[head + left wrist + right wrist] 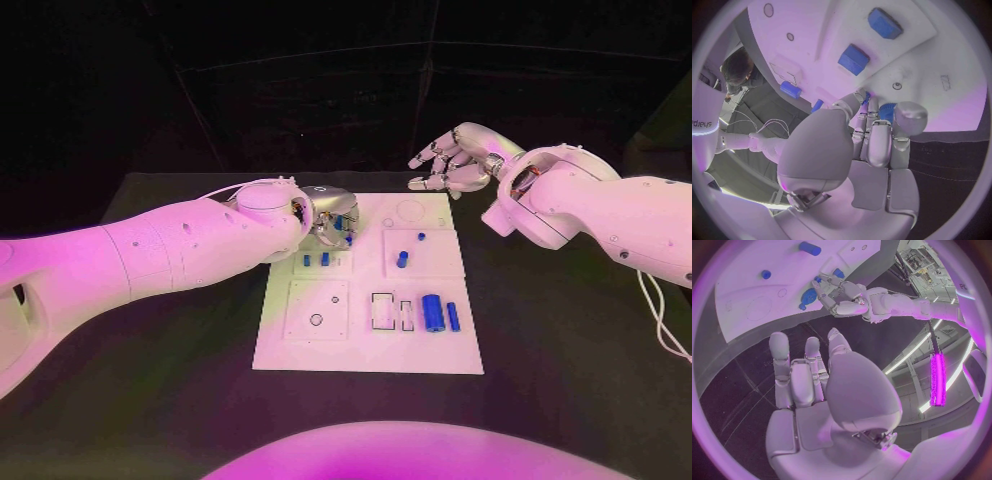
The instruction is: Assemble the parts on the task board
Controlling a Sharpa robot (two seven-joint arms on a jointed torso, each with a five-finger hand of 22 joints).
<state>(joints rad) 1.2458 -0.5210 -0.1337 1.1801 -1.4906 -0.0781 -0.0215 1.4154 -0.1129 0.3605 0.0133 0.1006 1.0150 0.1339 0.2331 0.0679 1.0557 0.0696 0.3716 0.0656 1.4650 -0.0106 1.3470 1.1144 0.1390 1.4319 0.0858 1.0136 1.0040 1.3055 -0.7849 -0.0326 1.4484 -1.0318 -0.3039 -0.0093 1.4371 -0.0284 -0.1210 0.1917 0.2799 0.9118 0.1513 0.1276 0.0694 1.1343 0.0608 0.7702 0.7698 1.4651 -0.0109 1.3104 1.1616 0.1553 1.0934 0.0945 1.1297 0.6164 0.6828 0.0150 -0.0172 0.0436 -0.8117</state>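
Task board (289,345) sits dead center on the black table (159,400), a white plate with shallow recesses, and the blue parts are scattered over both halves. Left hand (329,215) is down over the board's 11 o'clock corner, fingers curled in close together around a small blue part (887,111); the left wrist view shows that piece tucked right between the fingertips (870,102), touching them, so it looks pinched, with the board surface just beyond. Right hand (454,160) hangs up past the board's 1 o'clock corner, off the plate, fingers spread apart with nothing between them, and the right wrist view backs that up with the fingers (811,352) fanned over bare table. On the board itself: 2 long blue cylinders (441,316) lie side by side at about 4 o'clock, the fatter one on the left, next to a pair of rectangular slots (384,310). Near the center at roughly 1 o'clock there's a short blue peg (402,259) and a tiny blue dot of a part (421,236) a bit farther up. 2 small blue pieces (315,260) sit at about 10 o'clock, just under the left hand. Can't tell whether those small ones are seated in holes or just lying there.
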